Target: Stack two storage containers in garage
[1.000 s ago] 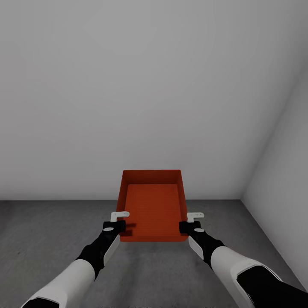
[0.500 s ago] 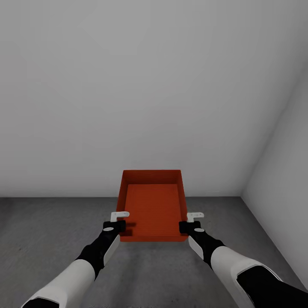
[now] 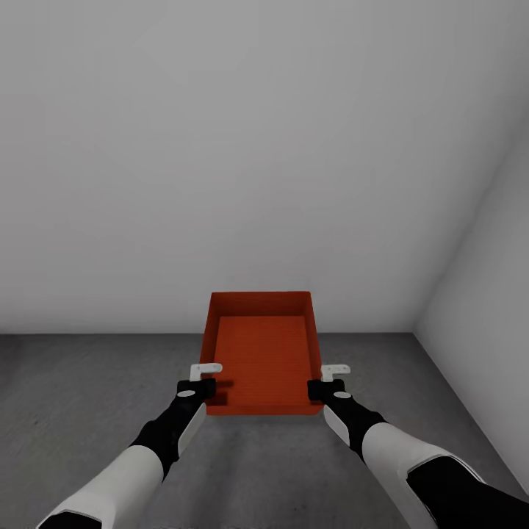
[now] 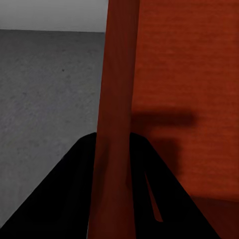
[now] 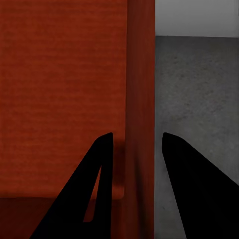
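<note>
Aloft between both arms, a red-orange storage container (image 3: 261,356) hangs over the garage floor (image 3: 73,411) near a bare corner, long axis pointing away from the robot. Left pincer (image 3: 200,383) clamps a side wall and right pincer (image 3: 325,385) stands open around the other, equally near.

Both arms are showing glossy white shells above black forearms, each wearing a small white bracket at the wrist, with dark tapered fingers (image 5: 102,184) ending them.
</note>
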